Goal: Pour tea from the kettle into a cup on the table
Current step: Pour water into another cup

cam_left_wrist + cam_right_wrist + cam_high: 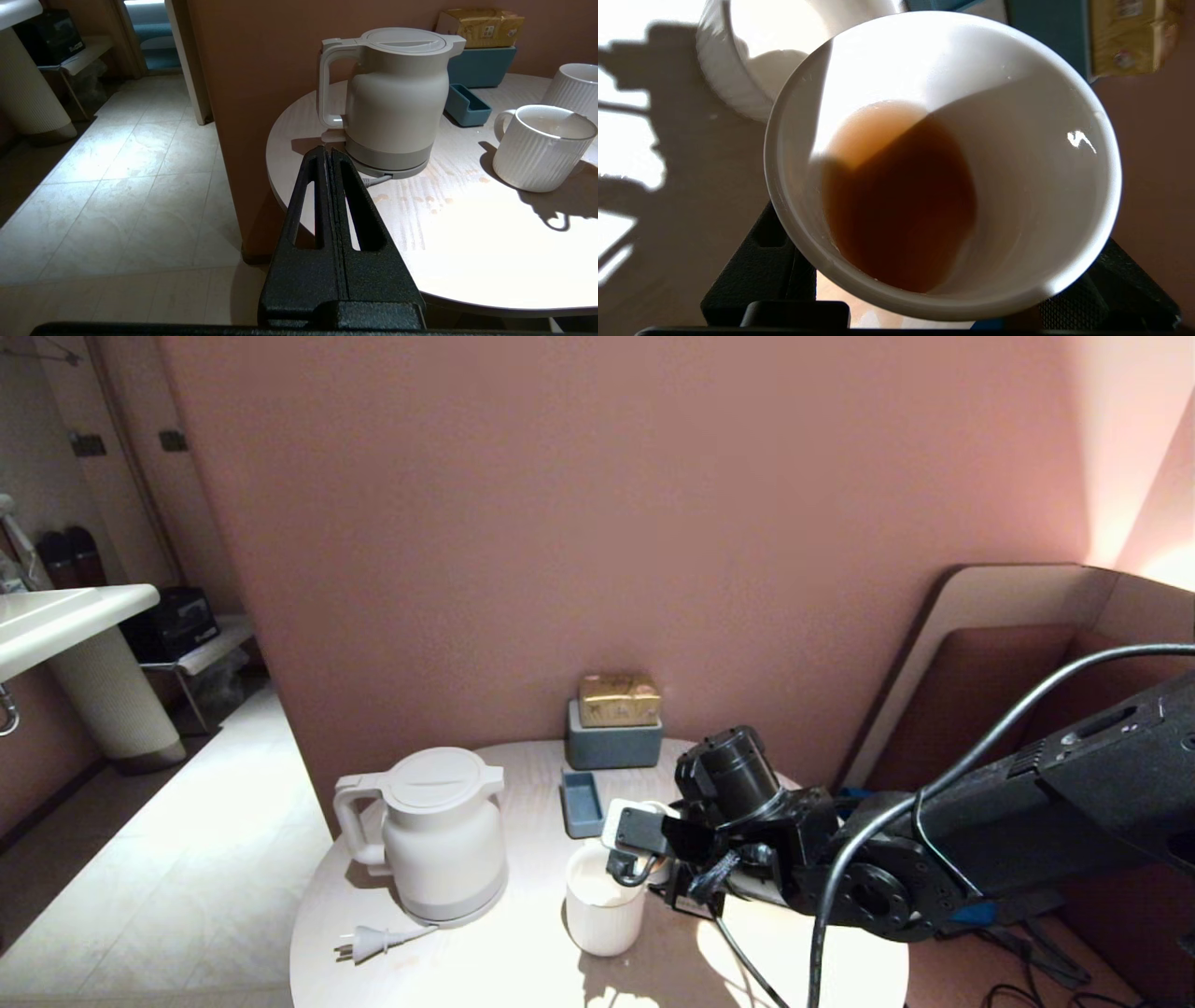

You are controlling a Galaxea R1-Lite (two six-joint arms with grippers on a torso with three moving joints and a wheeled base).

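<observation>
The white kettle (437, 845) (392, 93) stands upright on its base at the left of the round pale table (504, 971), lid on. My right gripper (677, 873) hangs over the table's middle, to the right of a ribbed mug. It is shut on the small white cup (1017, 154), its black fingers (756, 266) flanking the cup's sides. A shallow pool of reddish-orange tea (901, 200) lies in the cup. In the head view the wrist hides the cup. My left gripper (327, 151) is shut and empty, off the table's near left edge, pointing at the kettle's handle.
A ribbed white mug (605, 901) (542, 147) stands just left of the right gripper, a ribbed handleless cup (574, 84) behind it. A blue tray (581, 803) and a grey box (613, 747) with a gold packet sit at the back. The kettle's plug (369, 943) lies loose. Tea drops (420, 198) dot the tabletop.
</observation>
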